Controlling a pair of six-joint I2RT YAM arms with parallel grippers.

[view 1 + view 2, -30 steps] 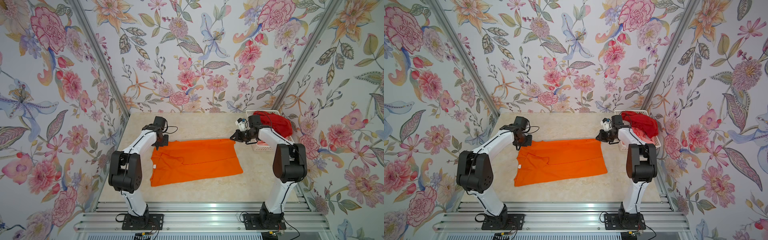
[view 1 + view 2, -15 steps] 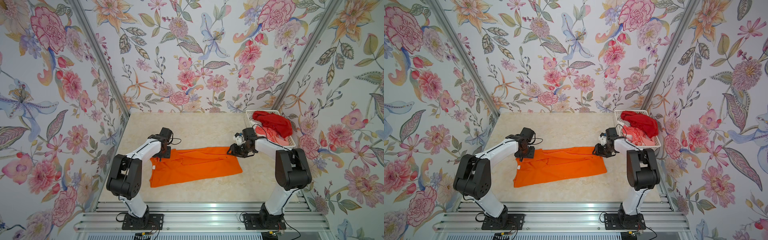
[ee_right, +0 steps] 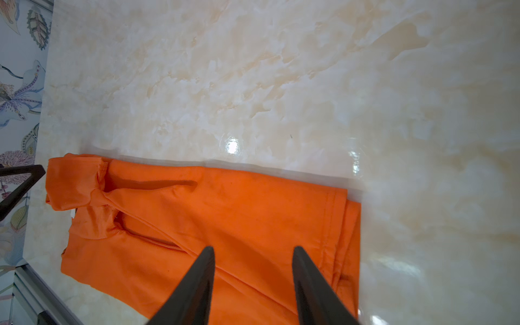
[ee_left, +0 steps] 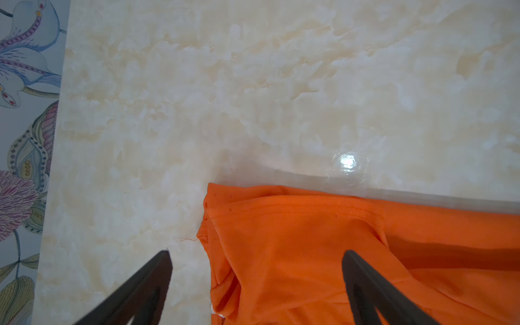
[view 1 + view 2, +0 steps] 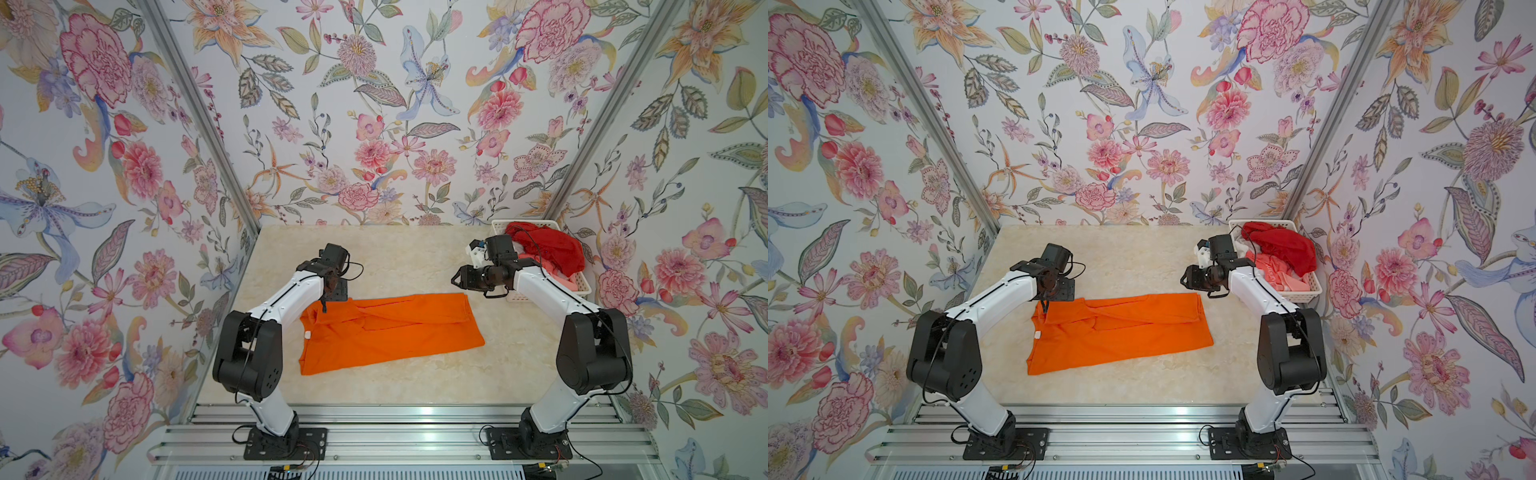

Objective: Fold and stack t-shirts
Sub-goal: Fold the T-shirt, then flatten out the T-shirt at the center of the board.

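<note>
Three t-shirts are in view, and only one lies out on the desk (image 5: 395,257). The orange t-shirt (image 5: 386,328) (image 5: 1117,332) sits at the desk's middle as a long band doubled lengthwise. Its collar end points to 9 o'clock and its hem to 3 o'clock.

Its 12 o'clock edge is a straight fold. The 6 o'clock edge slants, so the band is deepest at the collar end, where the white neck label (image 5: 307,334) shows. In the right wrist view the hem end of the orange t-shirt (image 3: 211,225) shows stitched layers stacked with their edges not quite flush. In the left wrist view the collar corner (image 4: 337,253) is rumpled, with a loose thread on the marble beside it.

The left claw (image 4: 257,251) (image 5: 328,297) hangs over that 12 o'clock collar corner with its jaws spread wide, released, gripping nothing. The right claw (image 3: 253,247) (image 5: 457,280) hovers above and just past the hem's 12 o'clock corner. Its jaws are parted less widely and are also empty.

Bare desk runs broadly from the fold to the 12 o'clock wall. A narrower strip lies at 6 o'clock before the metal rail (image 5: 415,411), and another beyond the hem towards 3 o'clock.

The white basket (image 5: 582,286) fills the corner near 2 o'clock. It holds the red t-shirt (image 5: 552,249) heaped over the coral-pink-and-white one (image 5: 1279,274), close behind the right wrist.
</note>
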